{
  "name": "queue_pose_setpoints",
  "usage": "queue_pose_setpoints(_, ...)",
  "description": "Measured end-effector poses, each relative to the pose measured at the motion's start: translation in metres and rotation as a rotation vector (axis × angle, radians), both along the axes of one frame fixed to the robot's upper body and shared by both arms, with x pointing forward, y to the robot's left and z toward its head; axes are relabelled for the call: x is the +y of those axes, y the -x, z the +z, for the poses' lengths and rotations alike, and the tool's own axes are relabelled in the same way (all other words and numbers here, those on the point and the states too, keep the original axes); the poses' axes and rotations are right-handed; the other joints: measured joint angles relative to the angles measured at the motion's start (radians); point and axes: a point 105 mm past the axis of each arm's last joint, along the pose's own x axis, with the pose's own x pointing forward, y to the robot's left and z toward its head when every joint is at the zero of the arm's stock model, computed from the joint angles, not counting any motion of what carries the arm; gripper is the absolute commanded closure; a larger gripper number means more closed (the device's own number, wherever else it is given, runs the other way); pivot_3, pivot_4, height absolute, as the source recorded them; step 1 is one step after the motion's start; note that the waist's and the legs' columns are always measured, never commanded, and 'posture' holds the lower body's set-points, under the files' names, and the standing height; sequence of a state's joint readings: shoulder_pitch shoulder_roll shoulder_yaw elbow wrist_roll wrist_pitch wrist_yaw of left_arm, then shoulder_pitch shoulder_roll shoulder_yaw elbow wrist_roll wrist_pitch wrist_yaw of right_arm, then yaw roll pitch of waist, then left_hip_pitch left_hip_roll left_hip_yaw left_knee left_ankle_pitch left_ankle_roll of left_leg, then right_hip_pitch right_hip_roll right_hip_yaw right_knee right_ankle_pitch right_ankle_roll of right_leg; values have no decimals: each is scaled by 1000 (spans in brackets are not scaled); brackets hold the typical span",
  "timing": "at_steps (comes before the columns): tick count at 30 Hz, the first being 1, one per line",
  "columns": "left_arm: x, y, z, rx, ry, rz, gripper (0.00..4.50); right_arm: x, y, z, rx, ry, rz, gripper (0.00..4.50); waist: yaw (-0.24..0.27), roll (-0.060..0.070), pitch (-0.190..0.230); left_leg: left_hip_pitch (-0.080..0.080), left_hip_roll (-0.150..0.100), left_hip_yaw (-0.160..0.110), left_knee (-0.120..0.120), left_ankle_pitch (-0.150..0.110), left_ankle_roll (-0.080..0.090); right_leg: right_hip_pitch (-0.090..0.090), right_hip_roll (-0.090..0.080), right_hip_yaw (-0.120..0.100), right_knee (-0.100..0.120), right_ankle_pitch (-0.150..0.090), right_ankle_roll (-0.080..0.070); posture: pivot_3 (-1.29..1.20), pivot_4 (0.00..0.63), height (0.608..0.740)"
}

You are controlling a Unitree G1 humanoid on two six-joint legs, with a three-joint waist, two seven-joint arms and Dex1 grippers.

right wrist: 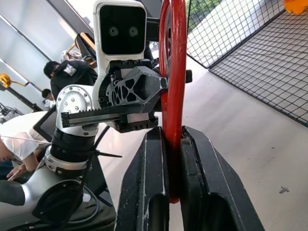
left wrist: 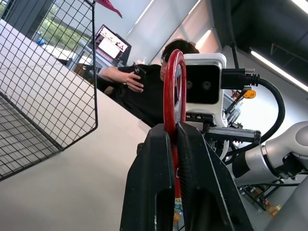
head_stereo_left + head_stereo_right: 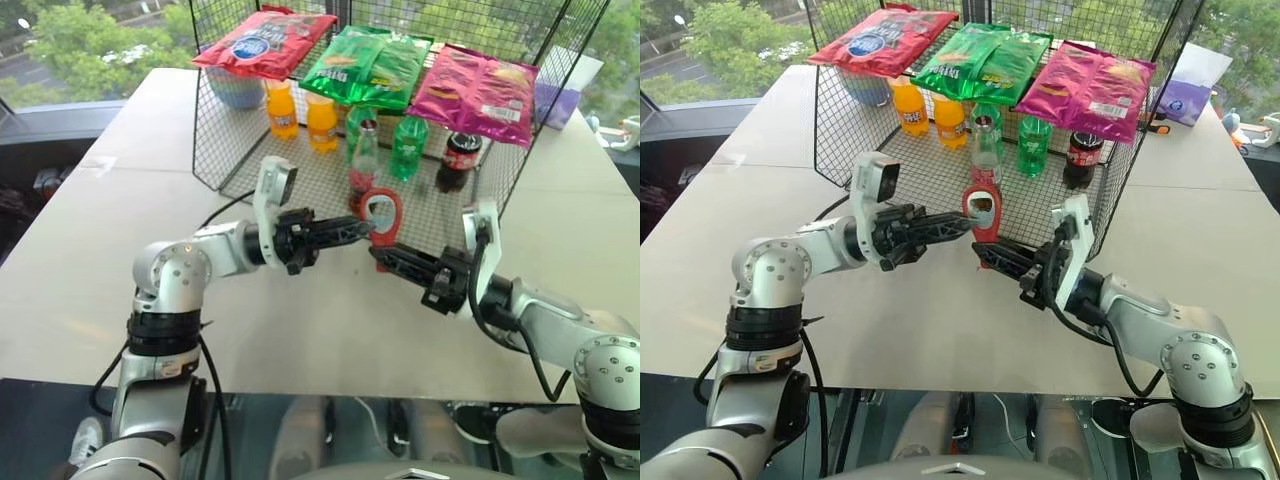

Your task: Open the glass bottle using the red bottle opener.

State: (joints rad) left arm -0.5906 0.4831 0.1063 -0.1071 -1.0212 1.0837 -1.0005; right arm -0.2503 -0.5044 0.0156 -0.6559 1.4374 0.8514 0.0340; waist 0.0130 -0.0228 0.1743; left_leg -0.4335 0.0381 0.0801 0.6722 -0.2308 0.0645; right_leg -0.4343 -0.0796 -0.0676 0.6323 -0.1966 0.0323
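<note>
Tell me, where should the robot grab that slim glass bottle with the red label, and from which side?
Probably the body at the red label: the glass bottle stands upright in the wire basket, its neck must stay free for the red bottle opener, and the basket's open front faces the robot. Come in level from the front.

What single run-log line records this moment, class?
stage: opener handover | right gripper: shut on opener handle | left gripper: fingers on opener's side | bottle: in wire basket, untouched

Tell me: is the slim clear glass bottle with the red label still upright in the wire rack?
Upright. The glass bottle stands on the wire rack's floor, neck up, beside the green bottles.
</note>
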Motion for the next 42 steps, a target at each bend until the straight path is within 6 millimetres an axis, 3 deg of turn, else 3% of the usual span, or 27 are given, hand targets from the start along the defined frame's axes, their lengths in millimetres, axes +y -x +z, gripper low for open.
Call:
queue_pose_setpoints(5, 15, -7, -9, -27, -55, 88, 764, -13, -5, -6, 13, 22, -73, 4500, 2, 0, 0, 0, 0, 1, -2, 0, 0, 0, 0, 0, -2, 0, 0, 0, 150, 740)
queue_pose_setpoints(7, 21, -19, -11, -70, -81, 179, 36, -21, -7, -9, 22, 20, -115, 4500, 3, 0, 0, 0, 0, 1, -2, 0, 0, 0, 0, 0, -3, 0, 0, 0, 150, 740)
queue_pose_setpoints(10, 33, -48, -15, -202, -149, 381, 36, -30, -9, -11, 26, 14, -170, 4500, 3, 0, 0, 0, -1, 1, -2, 0, 0, 1, 0, 0, -4, 0, 0, 0, 150, 740)
queue_pose_setpoints(13, 33, -73, -22, -310, -232, 495, 36, -35, -8, -7, 0, 9, -215, 4500, 5, 0, 0, 0, -1, 1, -2, 0, 0, 1, 0, 0, -4, 1, -1, 0, 150, 740)
queue_pose_setpoints(22, 3, -118, -23, -471, -347, 562, 36, -36, -7, 0, -48, 15, -285, 4500, 3, 0, 0, -2, -1, 1, -3, 0, 1, 0, 1, -1, -5, 4, 0, 0, 150, 740)
queue_pose_setpoints(29, -19, -140, -22, -475, -360, 580, 36, -37, -3, -1, -56, 27, -319, 4500, 3, -1, 0, -2, -1, 1, -2, 0, 1, 0, 1, -1, -5, 3, 5, 0, 150, 740)
queue_pose_setpoints(34, -29, -153, -21, -481, -366, 598, 2003, -39, 2, -2, -63, 39, -362, 4500, 1, -1, 0, -2, -1, 1, -2, 0, 1, 0, 1, -1, -5, 3, 5, 0, 150, 740)
queue_pose_setpoints(39, -28, -150, -22, -479, -334, 559, 1989, -40, 4, -2, -68, 43, -382, 4500, 1, -1, 0, -2, 0, 1, -2, 0, 1, 0, 1, -2, -5, 3, 5, 0, 150, 740)
queue_pose_setpoints(42, -23, -137, -20, -454, -273, 468, 1989, -41, 4, -2, -73, 51, -387, 4500, 1, -1, 0, -3, 0, 1, -2, 0, 1, 0, 1, -1, -5, 4, 4, 0, 150, 740)
